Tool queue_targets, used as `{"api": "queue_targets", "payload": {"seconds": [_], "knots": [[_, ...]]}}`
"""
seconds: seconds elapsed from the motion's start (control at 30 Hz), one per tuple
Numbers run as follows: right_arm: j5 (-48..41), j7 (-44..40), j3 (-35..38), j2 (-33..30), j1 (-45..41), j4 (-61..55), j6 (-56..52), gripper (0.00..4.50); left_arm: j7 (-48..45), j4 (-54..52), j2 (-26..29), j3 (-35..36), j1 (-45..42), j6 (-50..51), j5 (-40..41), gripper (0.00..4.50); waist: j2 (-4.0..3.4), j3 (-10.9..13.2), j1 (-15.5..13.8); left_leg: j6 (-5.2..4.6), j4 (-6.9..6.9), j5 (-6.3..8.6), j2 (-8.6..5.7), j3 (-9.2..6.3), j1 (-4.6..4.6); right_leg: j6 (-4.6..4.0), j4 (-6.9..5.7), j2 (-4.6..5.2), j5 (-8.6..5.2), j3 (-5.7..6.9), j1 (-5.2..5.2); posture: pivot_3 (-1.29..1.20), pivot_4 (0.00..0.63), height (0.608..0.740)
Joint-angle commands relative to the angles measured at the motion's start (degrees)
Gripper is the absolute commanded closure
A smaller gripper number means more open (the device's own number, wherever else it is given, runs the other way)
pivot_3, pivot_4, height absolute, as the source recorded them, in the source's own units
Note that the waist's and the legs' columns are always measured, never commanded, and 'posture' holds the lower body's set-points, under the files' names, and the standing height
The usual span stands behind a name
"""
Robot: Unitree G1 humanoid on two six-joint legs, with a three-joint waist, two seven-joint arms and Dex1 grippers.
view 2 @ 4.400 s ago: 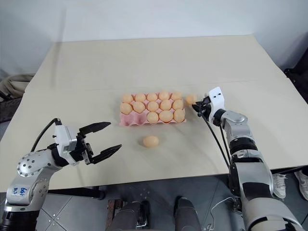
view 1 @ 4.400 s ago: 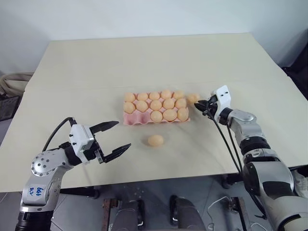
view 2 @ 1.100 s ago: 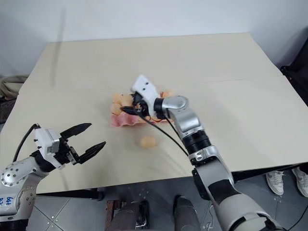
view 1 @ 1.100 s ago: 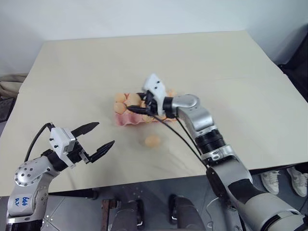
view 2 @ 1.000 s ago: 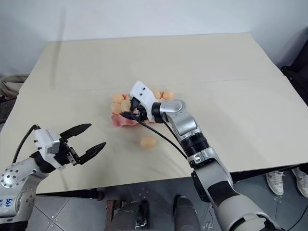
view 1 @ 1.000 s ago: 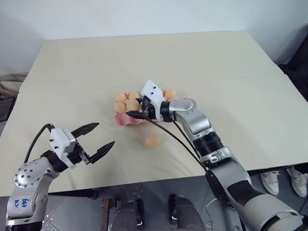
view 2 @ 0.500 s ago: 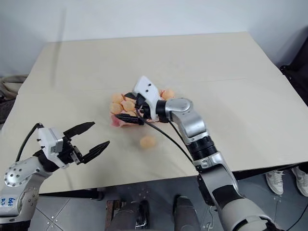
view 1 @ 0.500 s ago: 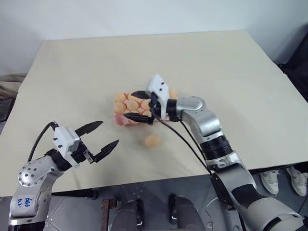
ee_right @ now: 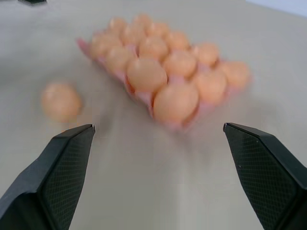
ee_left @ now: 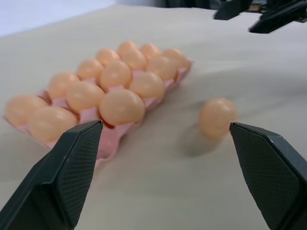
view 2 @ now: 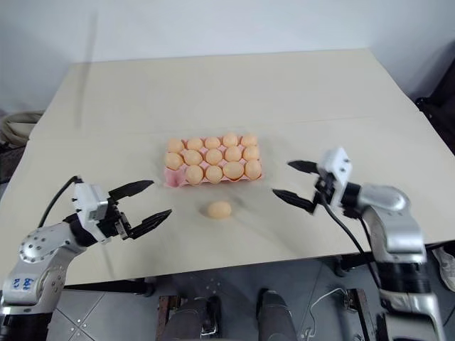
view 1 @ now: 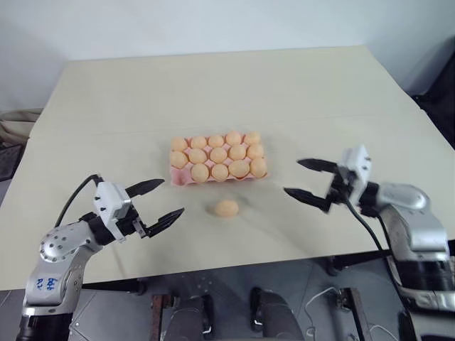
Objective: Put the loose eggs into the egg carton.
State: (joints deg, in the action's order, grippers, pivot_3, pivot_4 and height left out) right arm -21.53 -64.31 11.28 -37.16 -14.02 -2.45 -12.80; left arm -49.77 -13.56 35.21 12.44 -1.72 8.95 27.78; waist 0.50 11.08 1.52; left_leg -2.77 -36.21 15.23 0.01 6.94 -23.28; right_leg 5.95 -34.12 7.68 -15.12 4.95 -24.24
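One egg [view 1: 227,207] lies loose on the tabletop [view 1: 213,85] beside the carton [view 1: 217,158]. Left claw [view 1: 158,201] and right claw [view 1: 307,180] spread, empty. Risk: a nudge rolls it away.

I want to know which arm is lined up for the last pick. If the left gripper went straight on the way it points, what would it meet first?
Probably the loose egg on the table: in the left wrist view it lies between the open left gripper's fingers, right of centre, ahead of it. The egg carton lies to the other side. Depth is uncertain.
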Motion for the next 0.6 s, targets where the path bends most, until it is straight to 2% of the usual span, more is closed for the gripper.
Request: {"api": "queue_targets", "payload": {"seconds": [0.03, 0.2, 0.33, 0.5, 0.6], "knots": [[-0.59, 0.17, 4.61, -2.26, 3.98, -1.11, 4.91, 0.01, -2.21, 0.62, 1.48, 0.33, -0.64, 0.66, 1.03, 0.00, 0.00, 0.00, 0.03, 0.00, -0.03, 0.00, 0.00, 0.00, 0.01, -0.02, 0.00, 0.01, 0.03, -0.02, 0.02, 0.00, 0.150, 0.740], [-1.58, 0.49, 7.20, -3.35, 7.80, -0.11, 7.26, 0.01, -3.67, 2.59, 1.86, 0.96, -1.79, 0.12, 0.89, 0.00, 0.00, 0.00, 0.00, 0.00, -0.09, -0.03, 0.11, 0.07, 0.07, -0.16, 0.04, -0.02, 0.22, -0.14, 0.03, 0.00, 0.150, 0.740], [-2.37, 0.52, 6.32, -3.59, 7.74, -0.93, 7.03, 0.01, -4.09, 3.50, 1.72, 0.94, -2.50, -1.34, 0.05, 0.00, 0.00, 0.00, -0.03, 0.03, -0.06, -0.05, 0.18, 0.04, 0.07, -0.22, 0.10, -0.07, 0.24, -0.52, 0.02, 0.00, 0.150, 0.740], [-2.99, 0.37, -0.02, -3.07, 3.72, -5.12, 2.61, 0.01, -3.64, 3.39, 1.47, 0.74, -2.96, -1.66, 0.00, 0.00, -0.01, 0.00, 0.18, 0.04, -0.02, -0.04, 0.20, 0.05, 0.06, -0.23, 0.15, -0.07, 0.24, -0.61, -0.01, 0.00, 0.150, 0.740], [-3.37, 1.98, -6.22, -2.06, -1.10, -8.52, -4.48, 0.01, -3.94, 1.98, 1.70, 1.19, -1.96, -0.74, 1.27, 0.00, -0.01, 0.00, 0.13, 0.06, -0.02, -0.05, 0.23, 0.04, 0.05, -0.26, 0.14, -0.08, 0.24, -0.60, -0.04, 0.00, 0.150, 0.740]]}}
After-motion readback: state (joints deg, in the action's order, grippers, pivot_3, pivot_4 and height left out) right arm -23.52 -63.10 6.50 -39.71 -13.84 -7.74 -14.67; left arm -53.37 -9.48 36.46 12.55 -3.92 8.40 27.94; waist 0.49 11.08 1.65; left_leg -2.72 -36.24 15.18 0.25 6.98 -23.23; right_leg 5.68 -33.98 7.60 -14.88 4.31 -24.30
